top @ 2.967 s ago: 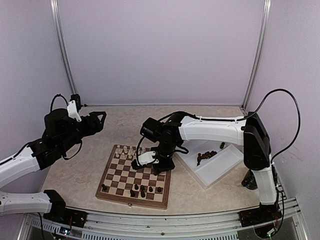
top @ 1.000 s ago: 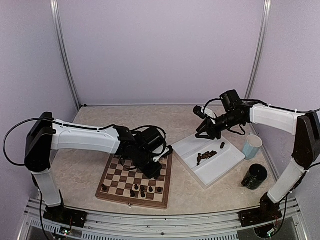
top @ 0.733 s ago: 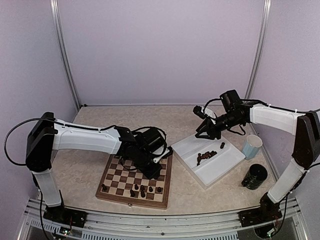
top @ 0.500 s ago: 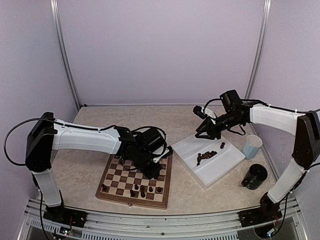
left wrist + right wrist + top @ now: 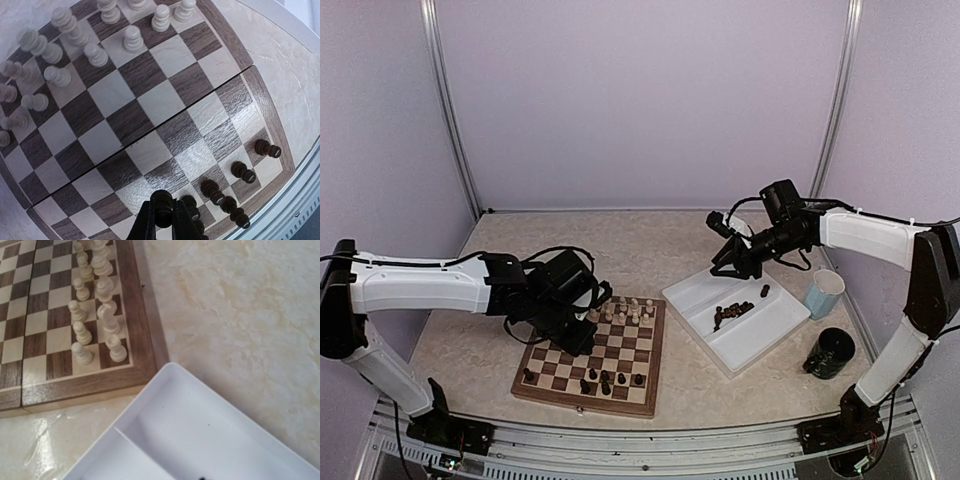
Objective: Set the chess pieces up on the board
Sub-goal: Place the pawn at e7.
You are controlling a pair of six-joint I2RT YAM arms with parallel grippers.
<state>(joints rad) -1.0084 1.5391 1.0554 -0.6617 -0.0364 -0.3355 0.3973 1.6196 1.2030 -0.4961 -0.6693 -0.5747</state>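
Observation:
The board (image 5: 582, 402) lies in front of my left arm. Cream chess pieces (image 5: 625, 310) stand in its two far rows, and several dark ones (image 5: 605, 380) stand along its near row. My left gripper (image 5: 585, 345) hangs over the board's left half, shut on a dark pawn (image 5: 161, 197) held just above a near square. In the left wrist view the other dark pieces (image 5: 243, 172) stand to the right of it. More dark pieces (image 5: 730, 313) lie in the white tray (image 5: 760, 340). My right gripper (image 5: 722, 268) hovers over the tray's far left corner, open, holding nothing that shows.
A pale blue cup (image 5: 823, 292) and a black cup (image 5: 830, 352) stand right of the tray. The right wrist view shows the board's corner (image 5: 145, 340) with cream pieces (image 5: 107, 320), close to the tray's rim (image 5: 170, 367).
My left gripper has closed on a dark pawn and carried it from the board's right side to above its left half. The right arm has moved from over the board to over the tray.

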